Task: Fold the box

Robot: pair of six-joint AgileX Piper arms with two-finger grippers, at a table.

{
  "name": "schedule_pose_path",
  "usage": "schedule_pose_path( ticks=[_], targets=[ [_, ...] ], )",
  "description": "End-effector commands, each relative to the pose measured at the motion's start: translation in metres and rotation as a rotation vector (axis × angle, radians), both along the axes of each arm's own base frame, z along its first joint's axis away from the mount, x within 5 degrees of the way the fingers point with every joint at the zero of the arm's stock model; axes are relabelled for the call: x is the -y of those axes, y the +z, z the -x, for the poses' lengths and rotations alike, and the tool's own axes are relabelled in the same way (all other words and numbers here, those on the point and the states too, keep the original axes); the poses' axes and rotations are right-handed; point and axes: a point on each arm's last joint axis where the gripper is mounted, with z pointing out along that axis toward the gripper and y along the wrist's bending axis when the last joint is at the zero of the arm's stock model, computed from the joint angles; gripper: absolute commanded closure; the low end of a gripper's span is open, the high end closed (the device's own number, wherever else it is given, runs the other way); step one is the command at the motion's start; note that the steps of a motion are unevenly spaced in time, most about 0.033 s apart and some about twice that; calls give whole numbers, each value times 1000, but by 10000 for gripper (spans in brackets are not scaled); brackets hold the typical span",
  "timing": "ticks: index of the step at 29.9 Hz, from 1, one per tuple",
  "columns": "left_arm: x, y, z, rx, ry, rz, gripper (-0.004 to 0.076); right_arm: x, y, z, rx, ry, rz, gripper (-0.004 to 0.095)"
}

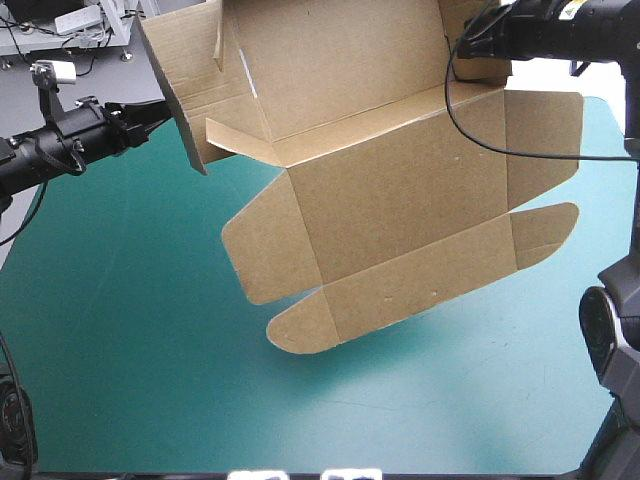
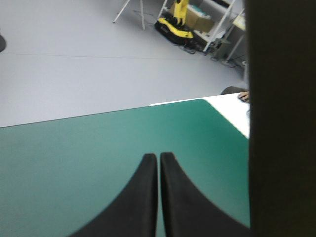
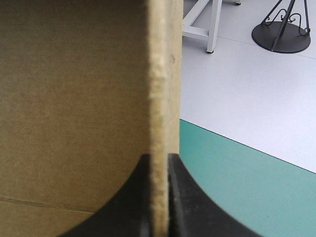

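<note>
Aloft, right gripper (image 3: 159,158) pinches the box (image 1: 400,190) edge; left gripper (image 2: 158,156) pressed together beside it.

Bright, uneven light, stronger on the right, the box (image 1: 400,190) laying only a faint soft shadow on the teal-green cover (image 1: 150,330).

The raised box (image 1: 400,200) blocks the far table (image 1: 150,350); near side open.

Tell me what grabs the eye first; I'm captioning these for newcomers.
The brown box, a big cut sheet, hangs tilted in the air over the teal-green table. The right gripper is shut on its edge at the far right; the left gripper, shut, sits beside its left flap.
</note>
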Motion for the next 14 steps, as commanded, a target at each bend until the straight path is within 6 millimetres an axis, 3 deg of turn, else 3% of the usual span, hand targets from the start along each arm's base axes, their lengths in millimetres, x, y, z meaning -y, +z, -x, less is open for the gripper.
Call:
schedule_pose_path(
  ticks=[1, 14],
  targets=[
    [9, 34, 16, 110, -64, 152, 708, 0, 24, 27, 60, 19, -42, 931],
    [18, 42, 25, 144, -191, 236, 710, 0, 20, 22, 49, 16, -39, 931]
  ],
)
